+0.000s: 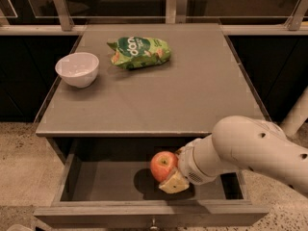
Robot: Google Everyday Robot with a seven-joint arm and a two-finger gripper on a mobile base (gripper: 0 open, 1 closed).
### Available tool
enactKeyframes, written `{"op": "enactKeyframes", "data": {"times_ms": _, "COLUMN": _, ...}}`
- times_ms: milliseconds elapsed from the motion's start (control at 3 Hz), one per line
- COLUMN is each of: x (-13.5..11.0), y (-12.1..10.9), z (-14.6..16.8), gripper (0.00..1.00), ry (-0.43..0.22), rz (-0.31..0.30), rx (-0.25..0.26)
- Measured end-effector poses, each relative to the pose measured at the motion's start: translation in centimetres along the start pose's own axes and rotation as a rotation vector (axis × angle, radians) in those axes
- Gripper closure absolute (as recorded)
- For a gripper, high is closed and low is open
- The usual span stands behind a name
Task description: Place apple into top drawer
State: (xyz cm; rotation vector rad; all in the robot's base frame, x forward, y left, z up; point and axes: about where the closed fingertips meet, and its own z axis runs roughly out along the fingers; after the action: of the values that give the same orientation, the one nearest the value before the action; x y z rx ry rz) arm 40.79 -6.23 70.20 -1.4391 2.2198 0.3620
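gripper (169, 175) reaches into open top drawer (144, 210), right of drawer centre, pinching apple (163, 164). apple hangs just above drawer floor, shadow beneath. white bowl (77, 69) and green snack bag (139, 52) on tabletop (192, 100) above drawer.

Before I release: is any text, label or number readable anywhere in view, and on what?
"don": large white letters on the green snack bag; its smaller print is too blurred to read.
No text shows on the white bowl, the apple, the top drawer or the tool, which holds the apple over the open drawer.
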Motion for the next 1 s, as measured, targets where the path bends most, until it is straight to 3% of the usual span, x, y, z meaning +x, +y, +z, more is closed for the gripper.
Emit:
{"op": "enactKeyframes", "data": {"times_ms": 667, "x": 0.00, "y": 0.00, "z": 0.00, "gripper": 0.11, "ry": 0.000, "rz": 0.000, "rx": 0.000}}
{"op": "enactKeyframes", "data": {"times_ms": 1000, "x": 0.00, "y": 0.00, "z": 0.00, "gripper": 0.00, "ry": 0.000, "rz": 0.000, "rx": 0.000}}
